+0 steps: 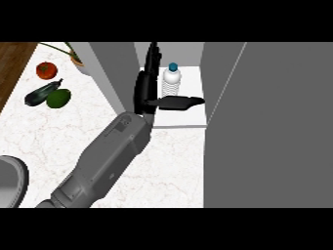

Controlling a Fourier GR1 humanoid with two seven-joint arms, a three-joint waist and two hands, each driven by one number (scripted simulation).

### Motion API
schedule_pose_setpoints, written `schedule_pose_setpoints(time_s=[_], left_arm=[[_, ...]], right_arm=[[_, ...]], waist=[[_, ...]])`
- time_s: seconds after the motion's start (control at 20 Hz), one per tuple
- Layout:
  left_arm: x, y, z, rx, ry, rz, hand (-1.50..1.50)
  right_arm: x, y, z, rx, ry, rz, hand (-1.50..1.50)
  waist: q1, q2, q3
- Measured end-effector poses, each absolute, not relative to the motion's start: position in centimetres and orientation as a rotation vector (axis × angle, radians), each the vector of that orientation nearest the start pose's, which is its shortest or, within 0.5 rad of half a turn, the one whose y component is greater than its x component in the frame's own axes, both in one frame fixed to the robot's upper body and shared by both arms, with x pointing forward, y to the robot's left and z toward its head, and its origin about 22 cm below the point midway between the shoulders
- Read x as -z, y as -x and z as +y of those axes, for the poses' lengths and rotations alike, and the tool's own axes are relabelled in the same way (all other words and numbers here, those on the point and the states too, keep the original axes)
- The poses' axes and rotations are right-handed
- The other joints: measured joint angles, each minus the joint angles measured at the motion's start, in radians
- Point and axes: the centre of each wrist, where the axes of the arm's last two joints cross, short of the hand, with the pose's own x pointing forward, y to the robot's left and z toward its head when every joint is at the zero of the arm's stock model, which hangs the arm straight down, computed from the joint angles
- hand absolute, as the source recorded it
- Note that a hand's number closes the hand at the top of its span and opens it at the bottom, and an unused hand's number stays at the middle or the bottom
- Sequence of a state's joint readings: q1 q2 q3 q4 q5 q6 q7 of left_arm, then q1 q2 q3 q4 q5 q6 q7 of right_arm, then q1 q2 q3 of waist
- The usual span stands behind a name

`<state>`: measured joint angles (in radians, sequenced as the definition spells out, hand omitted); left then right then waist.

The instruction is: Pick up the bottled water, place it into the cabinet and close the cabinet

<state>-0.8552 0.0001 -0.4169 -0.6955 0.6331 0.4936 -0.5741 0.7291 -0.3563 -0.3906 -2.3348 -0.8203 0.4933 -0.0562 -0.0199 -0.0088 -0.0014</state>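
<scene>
We find the clear ribbed plastic water bottle with a blue cap upright on the white shelf of the grey cabinet, our black left hand open beside it, holding nothing; likely light, slippery, slightly squashy, best gripped mid-body.

The bottle, clear and ribbed with a blue cap, stands upright on the white shelf inside the cabinet. It is just right of the hand, beyond the outstretched thumb and apart from the fingers. The grey cabinet is open, its door standing right of the hand.
</scene>
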Motion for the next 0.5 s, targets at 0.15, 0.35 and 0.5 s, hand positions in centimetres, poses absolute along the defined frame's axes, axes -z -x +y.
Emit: schedule_pose_setpoints(time_s=[0.15, 0.35, 0.5], left_arm=[[-1.6, -35.6, 6.0, -0.063, 0.152, -1.874, -1.50], [-0.3, -31.5, 5.4, -0.097, 0.211, -1.866, -1.50], [0.0, -28.6, 5.5, -0.110, 0.248, -1.858, -1.50]], right_arm=[[-13.1, -6.1, -35.0, -0.071, -0.278, -1.869, -1.50], [-13.1, -6.1, -35.1, -0.066, -0.273, -1.873, -1.50], [-13.4, -6.1, -35.4, -0.080, -0.257, -1.872, -1.50]], waist=[[0.010, -0.002, 0.000], [0.021, -0.003, 0.000], [0.026, -0.002, 0.000]])
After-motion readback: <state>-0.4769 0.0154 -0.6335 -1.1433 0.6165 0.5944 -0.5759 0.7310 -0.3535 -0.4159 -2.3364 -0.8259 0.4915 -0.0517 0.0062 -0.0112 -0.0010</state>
